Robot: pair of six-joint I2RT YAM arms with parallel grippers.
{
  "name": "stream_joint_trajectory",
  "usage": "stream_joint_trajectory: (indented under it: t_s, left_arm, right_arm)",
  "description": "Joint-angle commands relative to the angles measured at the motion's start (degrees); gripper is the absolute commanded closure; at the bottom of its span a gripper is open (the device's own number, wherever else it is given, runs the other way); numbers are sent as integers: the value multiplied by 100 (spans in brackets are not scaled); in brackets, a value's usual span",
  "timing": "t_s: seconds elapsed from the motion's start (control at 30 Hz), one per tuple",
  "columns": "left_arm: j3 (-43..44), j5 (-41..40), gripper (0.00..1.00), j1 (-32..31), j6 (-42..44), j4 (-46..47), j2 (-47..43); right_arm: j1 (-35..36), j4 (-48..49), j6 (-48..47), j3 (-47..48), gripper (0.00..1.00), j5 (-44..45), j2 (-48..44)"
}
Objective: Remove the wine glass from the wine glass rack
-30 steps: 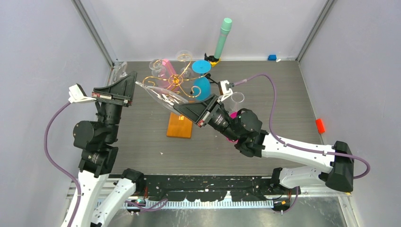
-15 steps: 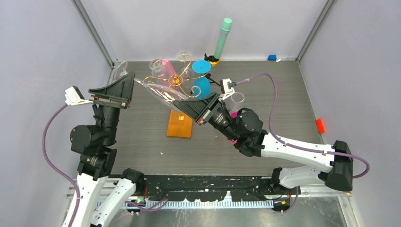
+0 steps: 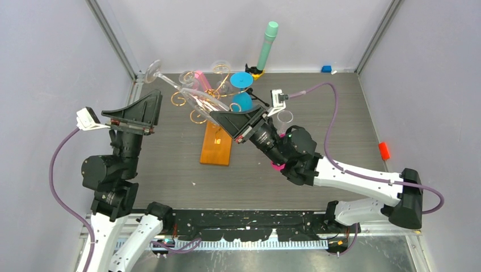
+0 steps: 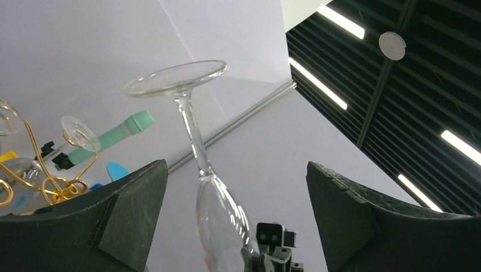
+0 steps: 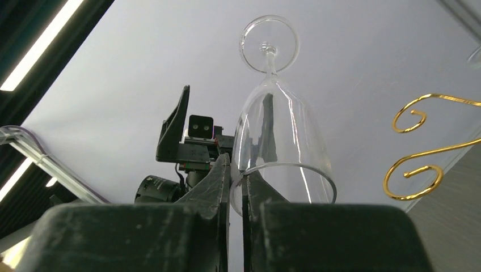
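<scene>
left gripper (image 4: 236,164): spread wide, clear of glass (image 3: 195,97)
right gripper (image 5: 235,170): pinching glass rim
glass: aloft, tilted, foot toward back-left corner, beside rack (image 3: 215,150) scrolls
rack: standing on table (image 3: 340,141)

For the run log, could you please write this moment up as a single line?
wine glass: foot up, apart from wine glass rack | right gripper: shut on its rim | left gripper: open, empty
</scene>
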Motion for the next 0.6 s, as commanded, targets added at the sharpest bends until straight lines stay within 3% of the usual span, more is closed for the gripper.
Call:
stream_joint_trajectory:
  t_s: [0.0, 0.27, 0.57]
  left_arm:
    - [56, 359, 4, 9, 294, -192, -75]
    - [340, 917, 2, 9, 1440, -1026, -25]
    - [411, 540, 2, 9, 2601, -1847, -190]
  right_arm:
    - [-7, -456, -1011, 537, 100, 537, -633]
    - [-5, -1860, -2515, 800, 100, 1726, -1433]
    - [-10, -3834, -4452, 1148, 100, 4664, -2260]
